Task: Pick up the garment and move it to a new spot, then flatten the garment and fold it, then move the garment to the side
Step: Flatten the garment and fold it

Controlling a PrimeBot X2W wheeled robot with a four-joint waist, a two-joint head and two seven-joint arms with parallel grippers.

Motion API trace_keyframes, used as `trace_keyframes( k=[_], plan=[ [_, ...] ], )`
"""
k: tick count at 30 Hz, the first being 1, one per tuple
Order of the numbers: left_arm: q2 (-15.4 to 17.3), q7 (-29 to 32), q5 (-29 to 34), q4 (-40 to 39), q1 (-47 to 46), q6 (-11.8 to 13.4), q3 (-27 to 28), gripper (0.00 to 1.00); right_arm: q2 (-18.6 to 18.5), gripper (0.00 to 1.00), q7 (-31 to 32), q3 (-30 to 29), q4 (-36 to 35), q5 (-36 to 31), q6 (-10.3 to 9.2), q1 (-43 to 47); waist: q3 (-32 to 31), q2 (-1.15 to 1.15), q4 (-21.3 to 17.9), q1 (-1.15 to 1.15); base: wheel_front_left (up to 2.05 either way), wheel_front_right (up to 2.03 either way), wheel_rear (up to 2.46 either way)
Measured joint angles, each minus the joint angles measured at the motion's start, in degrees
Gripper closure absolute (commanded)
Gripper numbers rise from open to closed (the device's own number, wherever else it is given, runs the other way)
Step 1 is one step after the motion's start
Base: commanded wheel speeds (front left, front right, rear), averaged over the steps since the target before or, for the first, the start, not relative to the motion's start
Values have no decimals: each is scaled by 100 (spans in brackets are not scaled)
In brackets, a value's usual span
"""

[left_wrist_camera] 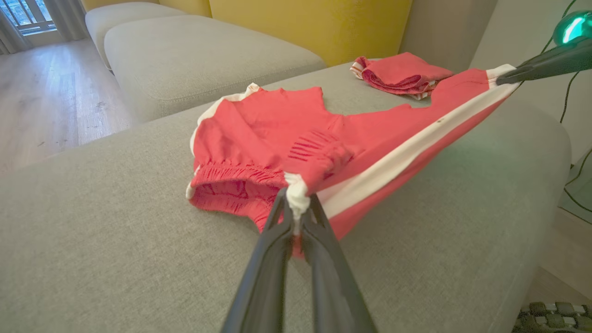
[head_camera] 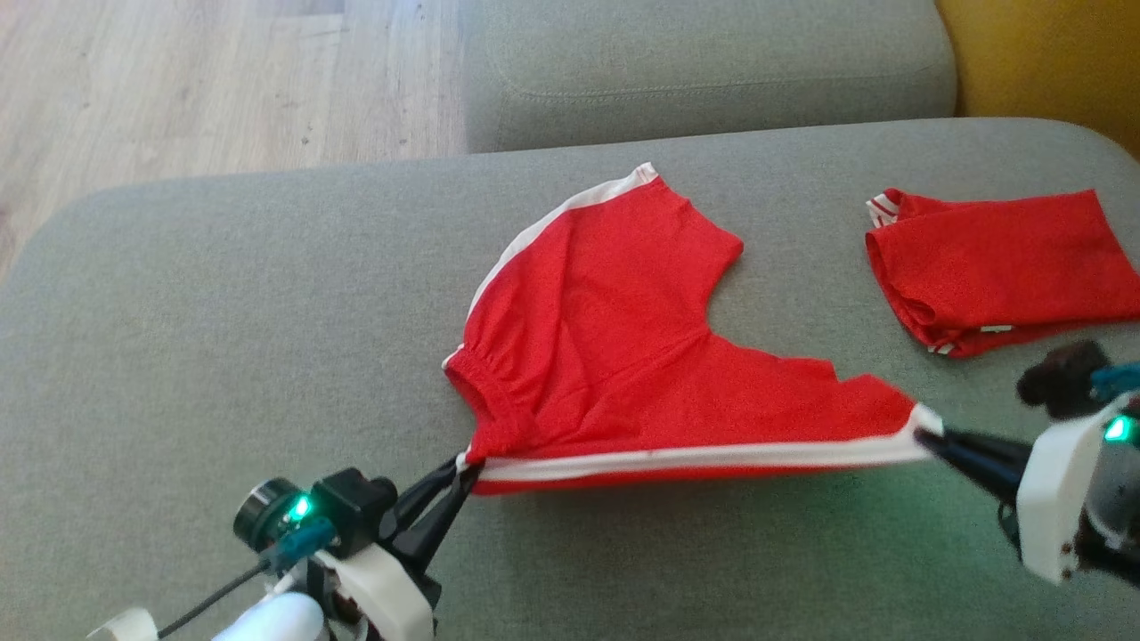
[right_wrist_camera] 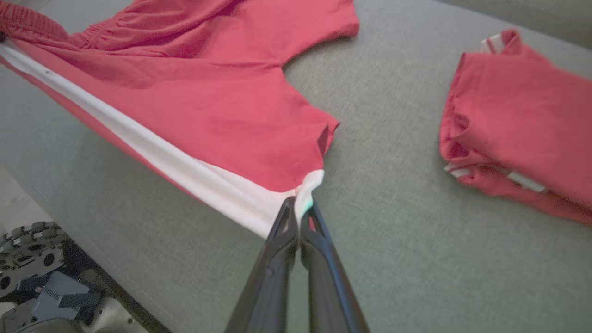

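- L gripper (head_camera: 465,466) is pinching the waistband corner of the red shorts (head_camera: 614,356), jaws pressed onto the white stripe
- R gripper (head_camera: 926,438) is pinching the stripe's leg-hem end, jaws clamped on cloth
- Shorts are lying mid grey cushion (head_camera: 223,312), w/ near edge stretching taut btwn both grippers
- Folded red garment (head_camera: 997,267) is sitting far right, apart from shorts

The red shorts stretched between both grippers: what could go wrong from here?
1. The left gripper and right gripper each pinch only a small white corner of the shorts; one may slip out.
2. The far leg rests on the cushion, so it may drag and crease.
3. The folded red garment lies close and could be dragged.
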Motion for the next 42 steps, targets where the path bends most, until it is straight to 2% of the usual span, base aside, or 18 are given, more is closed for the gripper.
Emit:
trace_keyframes(
  k=[4,8,14,18,23,31,38,42],
  plan=[
    [58,70,0,-360,-30,237,91,100,23,100,-1,-433,-26,-264,0,-48,110,0,36,0,0,0,0],
    [63,110,-2,-461,-215,387,287,100,254,100,62,-821,20,-658,0,-321,297,0,74,0,0,0,0],
    [38,187,-1,-330,-737,453,442,100,616,100,266,-1278,163,-1058,0,-988,667,0,162,1,0,0,0],
    [-58,314,0,-42,-1115,442,481,100,900,100,527,-1366,355,-1354,0,-1563,1044,0,252,2,0,0,0],
    [-299,458,4,456,-1735,300,486,100,1124,100,853,-1232,677,-1622,0,-2353,1516,0,444,2,0,0,0],
    [-793,457,58,1341,-2448,31,431,100,1317,100,1144,-662,1338,-1706,0,-3472,2026,-1,933,2,0,0,0],
    [-1308,237,109,2078,-2865,-164,366,100,1377,100,1117,-222,1978,-1611,0,-3897,2298,-1,1277,1,0,0,0],
    [-1486,123,161,2405,-3081,-266,332,100,1396,100,1026,-40,2207,-1504,0,-4115,2435,-1,1371,0,0,0,0]
  ],
)
